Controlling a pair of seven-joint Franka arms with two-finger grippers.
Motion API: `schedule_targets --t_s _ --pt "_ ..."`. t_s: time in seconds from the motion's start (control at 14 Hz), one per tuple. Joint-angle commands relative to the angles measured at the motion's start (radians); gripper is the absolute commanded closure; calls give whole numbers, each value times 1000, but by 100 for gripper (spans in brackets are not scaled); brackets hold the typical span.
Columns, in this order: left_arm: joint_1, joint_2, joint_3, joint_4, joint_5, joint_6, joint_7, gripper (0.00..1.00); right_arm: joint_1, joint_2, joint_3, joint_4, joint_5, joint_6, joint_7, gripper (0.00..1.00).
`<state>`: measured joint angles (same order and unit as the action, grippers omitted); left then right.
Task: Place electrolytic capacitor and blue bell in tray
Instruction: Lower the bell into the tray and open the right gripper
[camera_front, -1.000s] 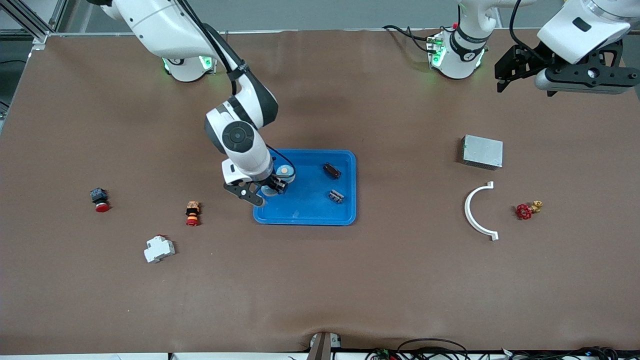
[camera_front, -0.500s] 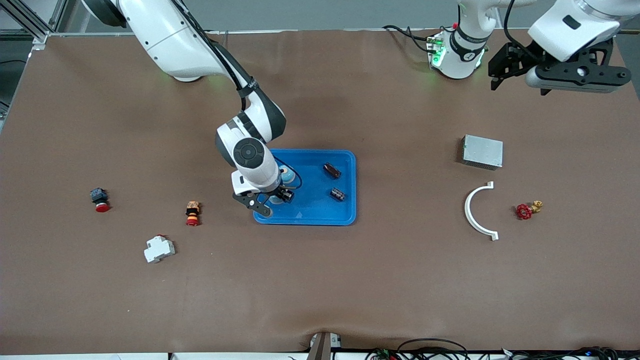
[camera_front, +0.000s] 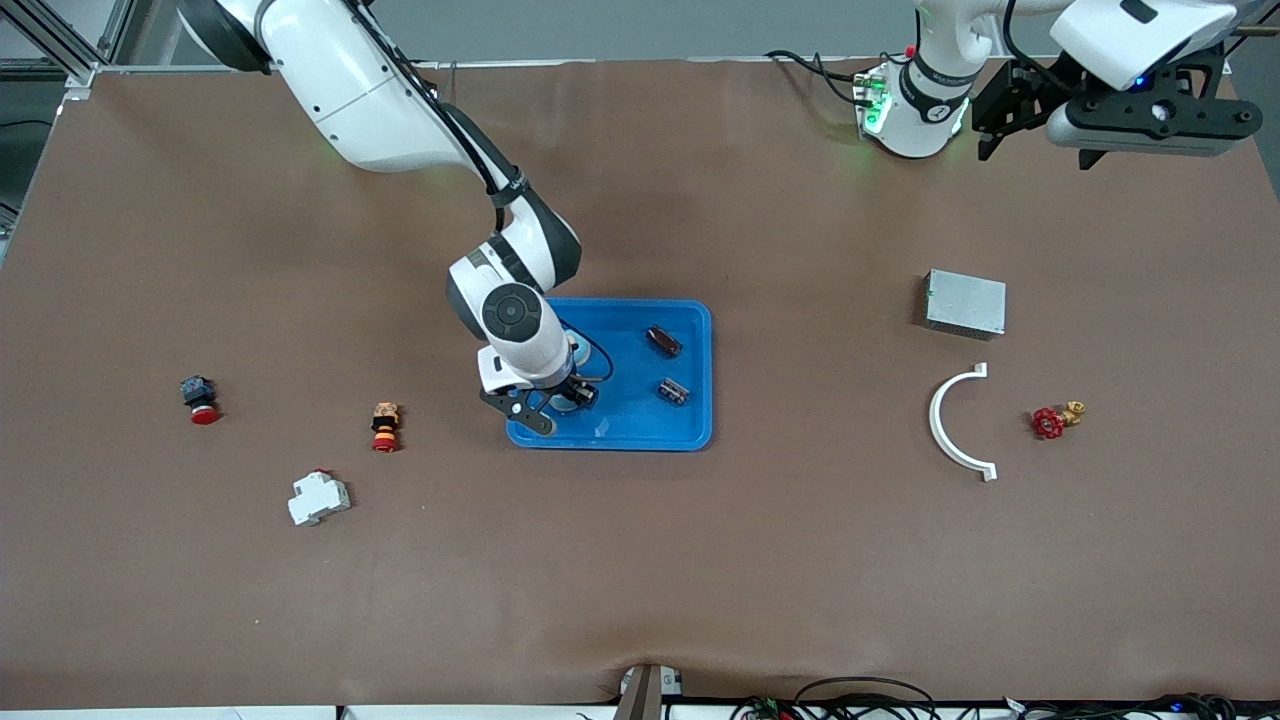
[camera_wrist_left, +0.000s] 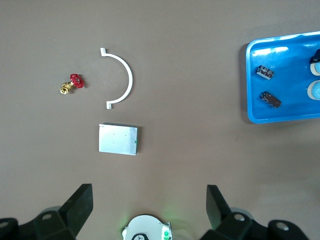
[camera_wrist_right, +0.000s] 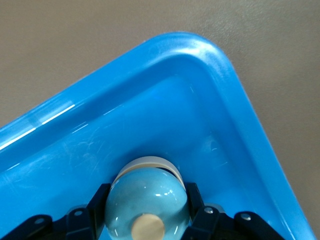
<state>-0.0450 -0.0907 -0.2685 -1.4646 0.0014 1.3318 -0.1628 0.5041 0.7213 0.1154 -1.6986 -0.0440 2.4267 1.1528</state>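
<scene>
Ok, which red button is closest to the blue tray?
The red button with the orange body. The red button with the dark body lies farther from the tray, toward the right arm's end of the table.

Tray (camera_wrist_right: 235, 95) looked glossy blue plastic with fine scratches, bell (camera_wrist_right: 146, 202) shone smooth and glazed, box (camera_wrist_left: 118, 139) was dull brushed metal, tabletop (camera_front: 640, 560) lay matt brown
</scene>
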Motion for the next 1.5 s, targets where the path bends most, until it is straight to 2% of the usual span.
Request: schedule_targets --t_s 0.0,0.29,0.36,0.43,0.5,0.86,1.07,1.29,1.43 --pt "13 -12 -1 1 -20 -23 -9 0 19 39 -23 40 -26 5 30 100" --pt "13 -11 0 1 -20 -23 -9 0 48 55 -53 42 -36 35 36 100" --pt "14 -11 3 1 -15 -23 -11 0 45 55 -54 45 -36 35 34 87" --pt "17 -8 9 1 -15 -23 -6 0 47 55 -54 46 -34 34 36 17" --pt "19 -1 14 0 -15 -23 2 0 51 55 -54 46 -37 35 36 0" --pt "17 54 14 1 -5 12 -4 0 47 44 -54 91 -27 -17 28 0" --pt "17 28 5 -106 35 127 -4 0 51 41 -51 227 -22 -237 27 0" --pt "46 23 15 -111 32 136 -7 0 41 36 -46 341 -22 -417 11 0" --pt "62 23 15 -108 29 135 -7 0 33 14 -46 366 -25 -501 -54 0"
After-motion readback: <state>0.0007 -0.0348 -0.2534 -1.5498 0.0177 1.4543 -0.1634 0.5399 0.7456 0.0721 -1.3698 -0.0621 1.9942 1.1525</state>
